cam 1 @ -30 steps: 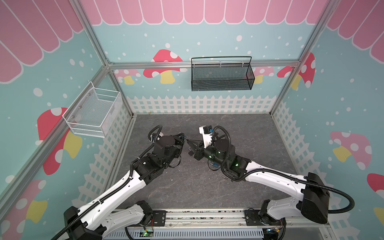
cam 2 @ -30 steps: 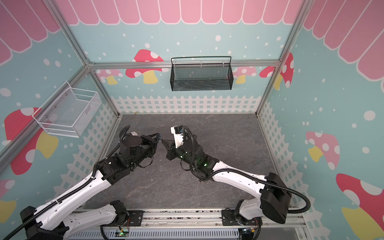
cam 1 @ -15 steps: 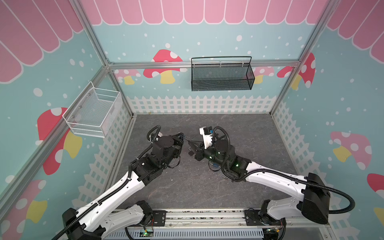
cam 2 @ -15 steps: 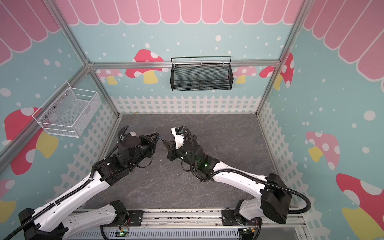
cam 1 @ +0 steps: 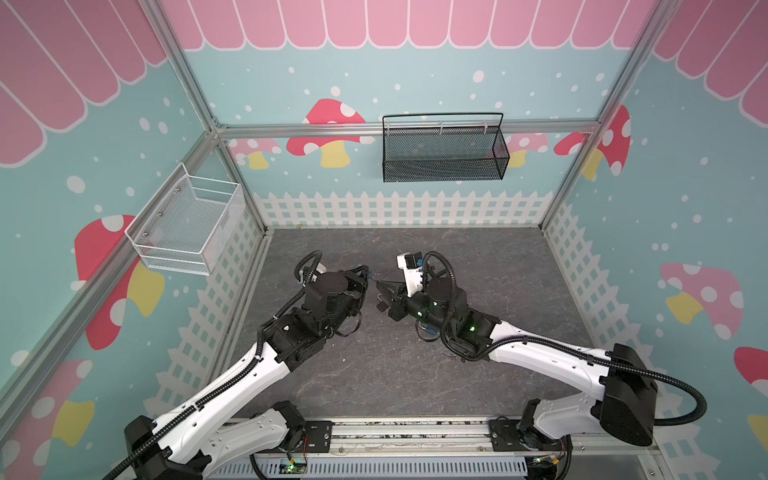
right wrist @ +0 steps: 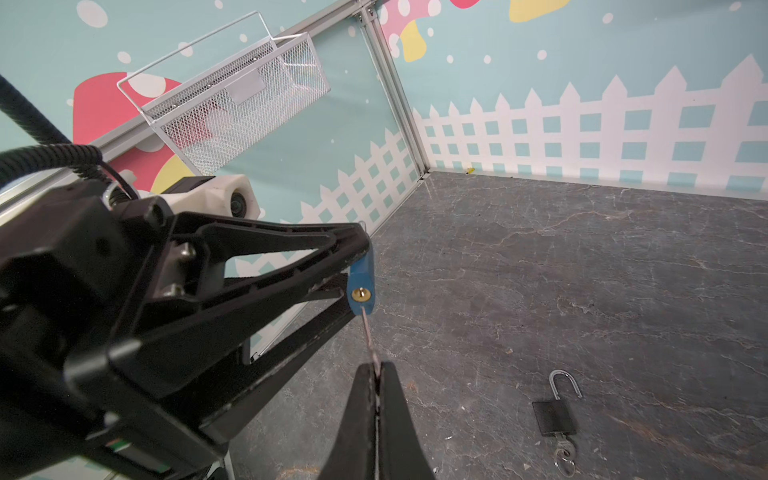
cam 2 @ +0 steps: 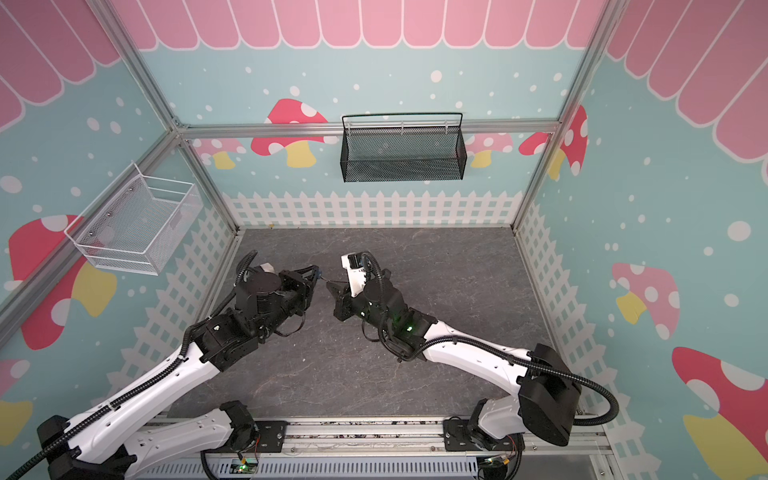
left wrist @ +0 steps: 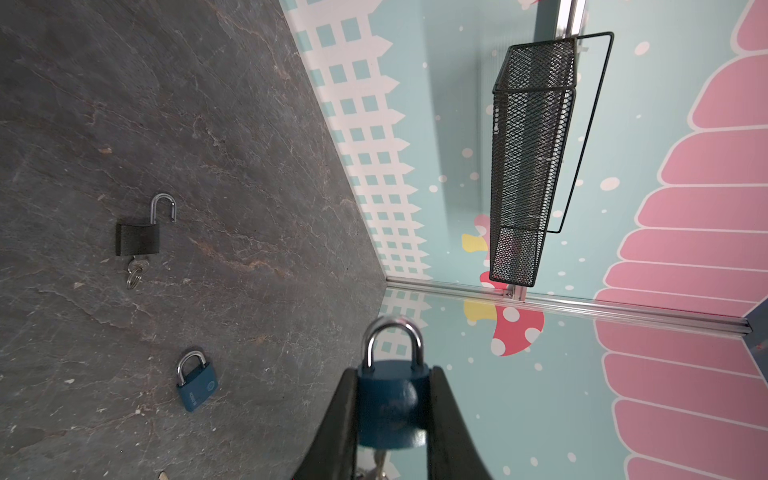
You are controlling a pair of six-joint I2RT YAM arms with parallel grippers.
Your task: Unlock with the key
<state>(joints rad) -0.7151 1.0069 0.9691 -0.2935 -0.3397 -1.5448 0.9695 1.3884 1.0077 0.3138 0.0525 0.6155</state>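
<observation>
My left gripper [left wrist: 392, 370] is shut on a blue padlock [left wrist: 392, 403] and holds it above the floor by its body sides, with the steel shackle closed. The padlock's underside with the brass keyhole [right wrist: 361, 294] faces my right gripper [right wrist: 376, 366]. That gripper is shut on a thin silver key [right wrist: 369, 336]. The key's tip meets the underside just beside the keyhole; I cannot tell whether it is in. In both top views the two grippers [cam 1: 365, 273] [cam 1: 380, 287] point at each other mid-floor.
On the grey slate floor lie a black padlock [right wrist: 555, 415], its shackle open and a key in it, and a second blue padlock [left wrist: 195, 384], closed. A black mesh basket [cam 1: 442, 151] hangs on the back wall and a white wire basket [cam 1: 187, 226] on the left wall.
</observation>
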